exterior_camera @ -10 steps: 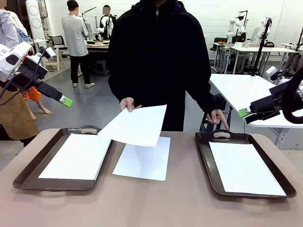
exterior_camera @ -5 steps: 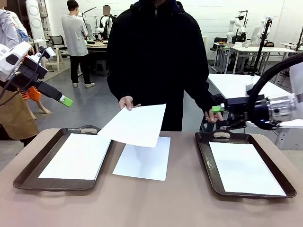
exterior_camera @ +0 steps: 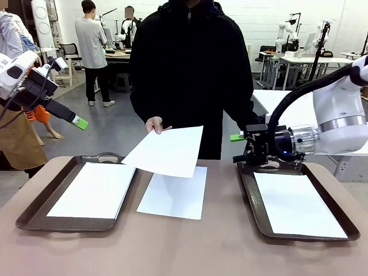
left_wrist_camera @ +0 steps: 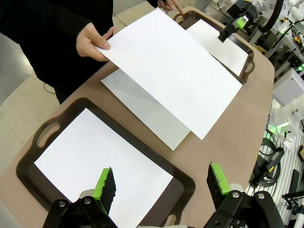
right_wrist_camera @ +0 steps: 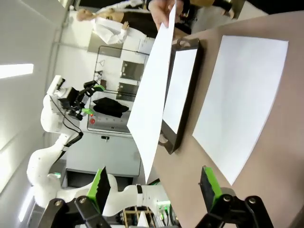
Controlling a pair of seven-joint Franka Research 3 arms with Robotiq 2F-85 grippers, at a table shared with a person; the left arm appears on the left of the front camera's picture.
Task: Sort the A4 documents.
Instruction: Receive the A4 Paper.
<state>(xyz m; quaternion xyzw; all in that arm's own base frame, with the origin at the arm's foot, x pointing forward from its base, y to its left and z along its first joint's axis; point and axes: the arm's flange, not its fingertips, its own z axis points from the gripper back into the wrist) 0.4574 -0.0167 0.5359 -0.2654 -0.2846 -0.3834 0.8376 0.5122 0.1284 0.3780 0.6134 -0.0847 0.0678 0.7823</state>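
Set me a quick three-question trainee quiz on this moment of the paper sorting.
1. True or false: the person's hand grips a raised sheet.
2. The right claw is: A) shut on paper, B) open and empty, C) shut and empty.
3. Fill in: the left tray and the right tray each hold ___ sheet.
Key: 1 true; 2 B; 3 one.
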